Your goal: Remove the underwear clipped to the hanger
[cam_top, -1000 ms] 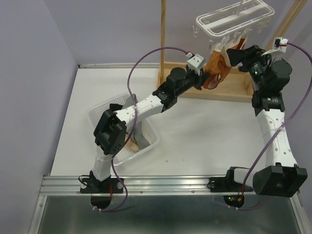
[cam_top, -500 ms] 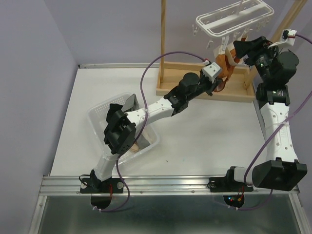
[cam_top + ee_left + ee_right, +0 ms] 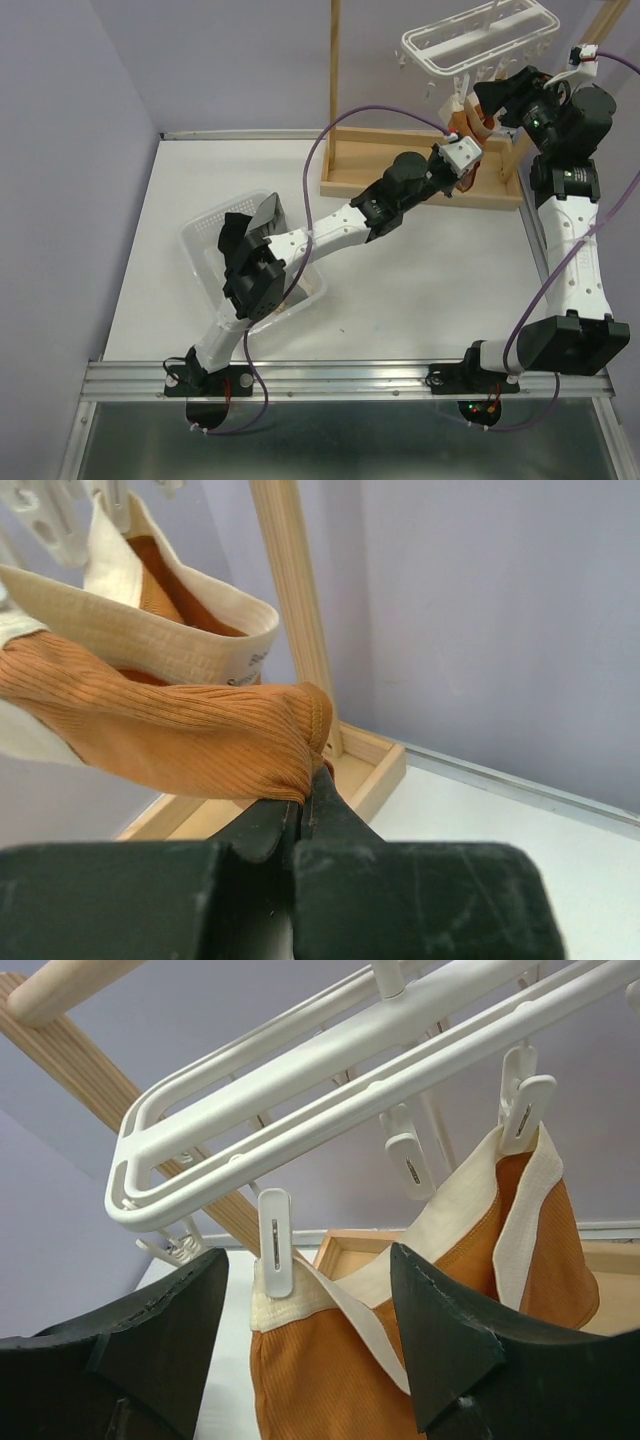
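Observation:
The rust-orange underwear (image 3: pixel 330 1390) with a cream waistband hangs from two clip pegs (image 3: pixel 275 1243) of the white hanger (image 3: pixel 480 38). It also shows in the left wrist view (image 3: pixel 170 725) and in the top view (image 3: pixel 470 125). My left gripper (image 3: pixel 305 800) is shut on the lower edge of this garment, below the hanger (image 3: pixel 330 1060). My right gripper (image 3: pixel 310 1310) is open, its fingers on either side of the waistband just under the left peg. The right gripper sits beside the hanger in the top view (image 3: pixel 492 100).
The hanger hangs from a tall wooden stand (image 3: pixel 335 90) with a wooden base tray (image 3: pixel 400 185). A clear plastic basket (image 3: pixel 205 235) with cloth in it sits at the left, under the left arm. Purple walls close the back and the left.
My left arm has moved the held garment further right. My right gripper has barely moved and is still by the waistband just under the hanger.

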Robot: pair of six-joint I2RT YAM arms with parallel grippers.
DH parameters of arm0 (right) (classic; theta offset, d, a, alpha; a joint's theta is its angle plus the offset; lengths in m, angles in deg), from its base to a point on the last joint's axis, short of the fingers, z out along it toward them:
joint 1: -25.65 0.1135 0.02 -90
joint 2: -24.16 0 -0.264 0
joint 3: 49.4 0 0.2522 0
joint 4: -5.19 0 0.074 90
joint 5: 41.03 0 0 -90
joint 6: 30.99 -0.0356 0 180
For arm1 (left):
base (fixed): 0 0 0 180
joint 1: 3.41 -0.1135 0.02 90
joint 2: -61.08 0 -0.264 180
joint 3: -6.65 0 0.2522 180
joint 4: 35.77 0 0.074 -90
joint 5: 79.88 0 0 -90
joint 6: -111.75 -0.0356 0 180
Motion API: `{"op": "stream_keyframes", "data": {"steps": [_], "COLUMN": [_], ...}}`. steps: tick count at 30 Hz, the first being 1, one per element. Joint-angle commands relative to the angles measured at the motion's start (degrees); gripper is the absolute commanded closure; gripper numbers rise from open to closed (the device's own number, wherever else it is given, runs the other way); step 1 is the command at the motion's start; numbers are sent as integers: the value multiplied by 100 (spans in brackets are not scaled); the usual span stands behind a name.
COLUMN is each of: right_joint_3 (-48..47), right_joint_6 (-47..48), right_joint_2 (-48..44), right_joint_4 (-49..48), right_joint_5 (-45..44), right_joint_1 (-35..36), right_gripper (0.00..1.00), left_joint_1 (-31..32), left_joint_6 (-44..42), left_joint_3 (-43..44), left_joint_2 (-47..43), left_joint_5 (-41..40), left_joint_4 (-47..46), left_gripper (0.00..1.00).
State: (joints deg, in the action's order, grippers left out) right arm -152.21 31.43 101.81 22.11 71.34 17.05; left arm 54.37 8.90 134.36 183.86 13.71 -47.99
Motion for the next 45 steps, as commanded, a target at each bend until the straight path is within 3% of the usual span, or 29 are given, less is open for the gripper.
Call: {"op": "stream_keyframes", "data": {"steps": [1,26,34,41,45], "right_joint_3": [-393,-920,-1307,-1658,-1554], "right_joint_6": [314,877,550,630,603], "right_joint_2": [-48,128,470,945,1252], "right_joint_4": [115,730,783,722,-15], "right_joint_5": [232,-66,338,539,1470], "right_joint_1": [-36,-299,-1521,-1680,-1680], "right_gripper": [29,31,32,32,29], "left_joint_1": [93,181,49,5,-12], "left_joint_6": [-403,-676,-281,-140,-52], "left_joint_3": [400,435,-241,-426,-505], "left_joint_2": [35,106,-281,-448,-545], "left_joint_5": [-157,-289,-307,-201,-105], "left_joint_4": [-101,58,-250,-364,-434], "left_gripper": [100,100,100,100,100]}}
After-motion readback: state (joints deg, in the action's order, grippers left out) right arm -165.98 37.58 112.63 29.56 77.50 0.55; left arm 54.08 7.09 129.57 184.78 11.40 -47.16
